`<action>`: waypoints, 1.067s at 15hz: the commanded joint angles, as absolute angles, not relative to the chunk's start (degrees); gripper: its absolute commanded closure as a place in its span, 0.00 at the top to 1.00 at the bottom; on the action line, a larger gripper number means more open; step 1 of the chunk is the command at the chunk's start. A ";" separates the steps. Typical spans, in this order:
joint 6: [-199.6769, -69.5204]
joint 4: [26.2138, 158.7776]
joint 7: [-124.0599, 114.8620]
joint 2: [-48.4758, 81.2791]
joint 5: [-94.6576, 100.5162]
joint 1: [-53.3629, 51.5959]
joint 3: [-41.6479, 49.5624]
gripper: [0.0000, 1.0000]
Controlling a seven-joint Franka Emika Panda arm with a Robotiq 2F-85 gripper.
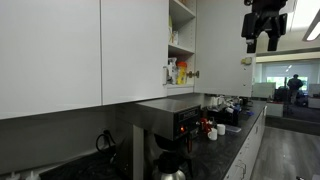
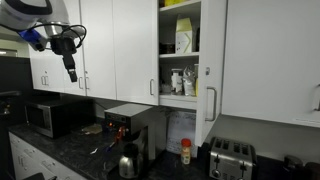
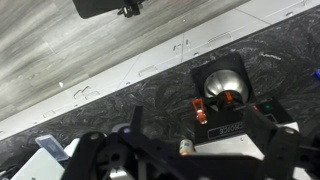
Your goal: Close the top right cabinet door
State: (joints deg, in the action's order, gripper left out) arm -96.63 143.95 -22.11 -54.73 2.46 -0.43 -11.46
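Note:
The top right cabinet door (image 2: 213,60) is a plain white panel standing swung out from the open cabinet (image 2: 180,50), seen almost edge-on, with its slim silver handle (image 2: 210,103) near the lower corner. In an exterior view the same door (image 1: 215,40) stands beside shelves holding bottles and boxes (image 1: 176,70). My gripper (image 2: 69,66) hangs high in front of the shut white cabinets, far from the open door, fingers pointing down. Its two fingers (image 1: 252,42) stand apart and hold nothing. In the wrist view the gripper (image 3: 195,135) looks down onto the counter.
Along the dark stone countertop (image 2: 95,150) stand a microwave (image 2: 50,115), a coffee machine (image 2: 130,125) with a metal jug (image 2: 129,160), a small bottle (image 2: 185,150) and a toaster (image 2: 230,157). The wrist view shows the coffee machine (image 3: 225,100) and wood floor (image 3: 60,40) below.

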 commanded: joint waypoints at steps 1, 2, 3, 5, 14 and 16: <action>-100.52 145.40 -19.98 -54.87 5.87 2.64 -8.23 1.00; -102.73 146.03 -20.03 -55.34 6.90 3.29 -7.27 1.00; -104.01 146.11 -19.89 -55.26 8.22 4.08 -6.59 1.00; -105.82 146.16 -19.76 -55.12 10.03 5.42 -5.19 1.00; -108.94 145.50 -15.60 -54.79 16.05 9.61 0.44 1.00; -110.31 145.34 -14.29 -54.54 17.58 10.39 1.76 1.00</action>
